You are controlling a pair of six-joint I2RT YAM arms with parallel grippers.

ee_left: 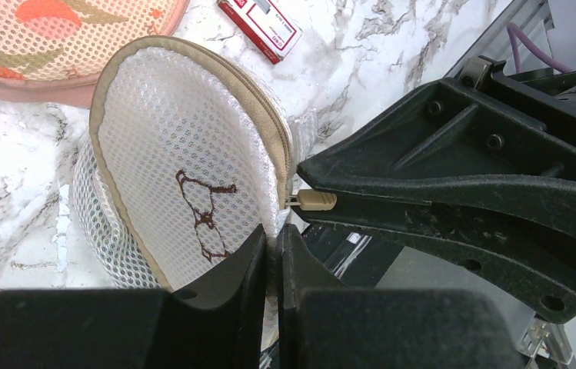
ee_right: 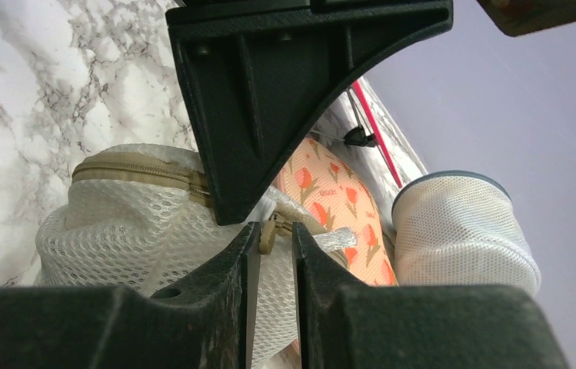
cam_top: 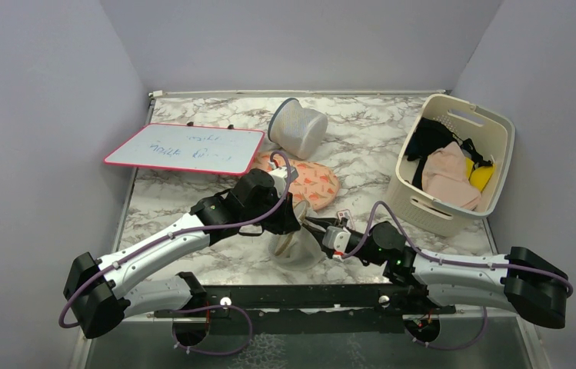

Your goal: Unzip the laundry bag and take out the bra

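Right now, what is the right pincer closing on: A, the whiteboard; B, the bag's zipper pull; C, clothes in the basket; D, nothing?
B: the right pincer is closing its tips on the tan zipper pull at the edge of the round mesh bag.

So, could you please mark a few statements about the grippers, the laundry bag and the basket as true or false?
1. The right gripper is closing on the zipper pull of the laundry bag. True.
2. The left gripper is wide open and touching nothing. False: it is pinched shut on the laundry bag's mesh edge.
3. A bra outline is printed on the bag's flat face. True.
4. The mesh cylinder sits inside the slotted basket. False: it is on the marble table, outside the basket.
5. The basket holds pink clothes and yellow clothes. True.
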